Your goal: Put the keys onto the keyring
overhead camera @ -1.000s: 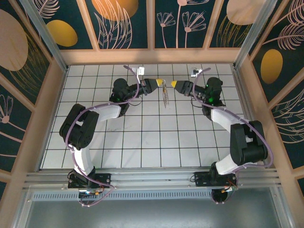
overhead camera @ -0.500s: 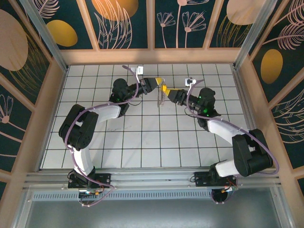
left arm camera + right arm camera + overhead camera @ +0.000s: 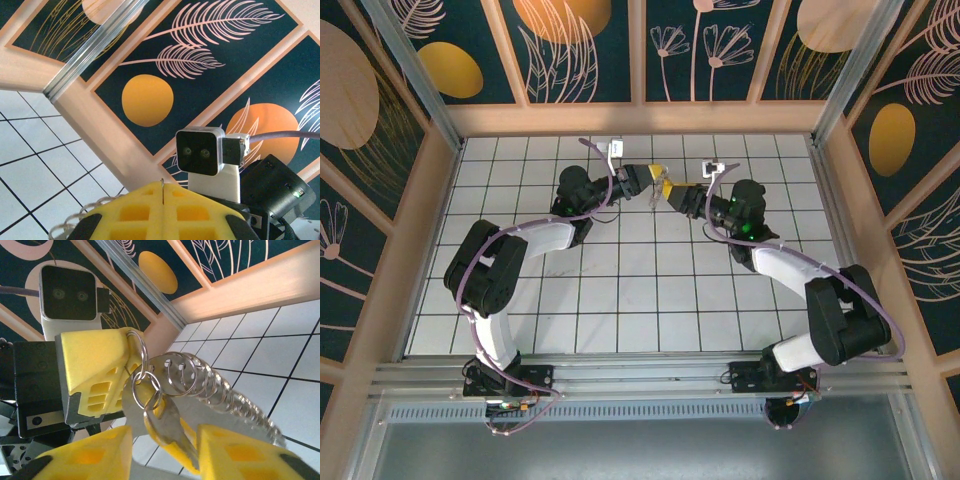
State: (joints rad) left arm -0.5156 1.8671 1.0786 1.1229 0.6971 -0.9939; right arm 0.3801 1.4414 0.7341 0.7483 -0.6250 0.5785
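holding keyring [image 3: 200, 377] in the air over the far tiles of the table [image 3: 620, 300] | left end effector [image 3: 657, 172] clamped tight on its ring | right end effector [image 3: 672, 191] fingers part-way apart, key [image 3: 167, 422] hanging between them | cannot tell whether they pinch it

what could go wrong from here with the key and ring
The left fingers pinch the keyring only by its thin edge, so a tug could pull it free. The key hangs loose between the right fingers, which stand apart; closing off-centre could twist or miss it.
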